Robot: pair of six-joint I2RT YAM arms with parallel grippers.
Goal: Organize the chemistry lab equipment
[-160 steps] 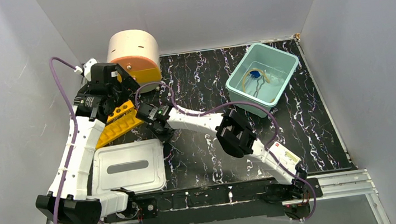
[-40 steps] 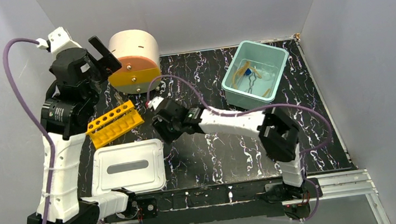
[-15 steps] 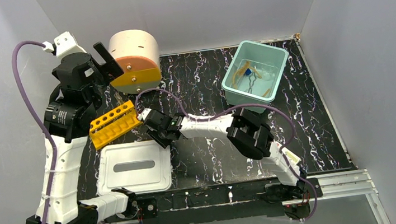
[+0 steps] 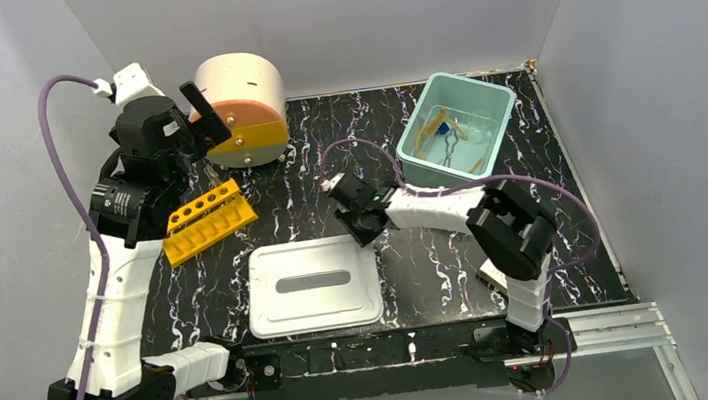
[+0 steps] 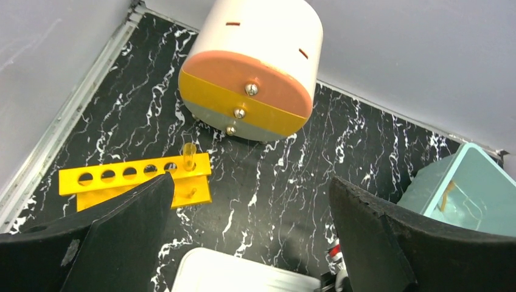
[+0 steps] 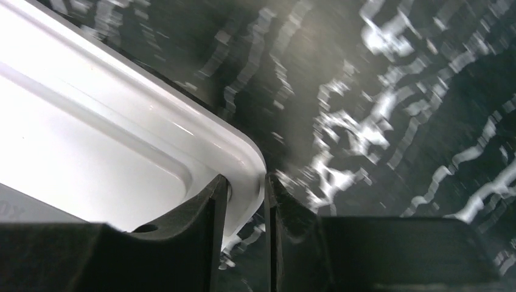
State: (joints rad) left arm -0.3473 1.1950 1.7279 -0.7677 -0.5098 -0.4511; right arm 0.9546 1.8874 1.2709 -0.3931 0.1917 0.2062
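Our right hand (image 6: 246,182) is clamped on the corner rim of the white lid (image 6: 91,140), which lies on the counter (image 4: 553,217). Our left hand (image 5: 248,182) gapes wide and holds nothing, above the orange-yellow holed rack (image 5: 137,182) beyond the lid's left.

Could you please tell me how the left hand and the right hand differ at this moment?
The left hand is wide open and holds nothing; the right hand is pinched on a corner of the white lid. The left hand is raised high over the table, near the yellow rack; the right hand is down at table level. Both have black fingers.
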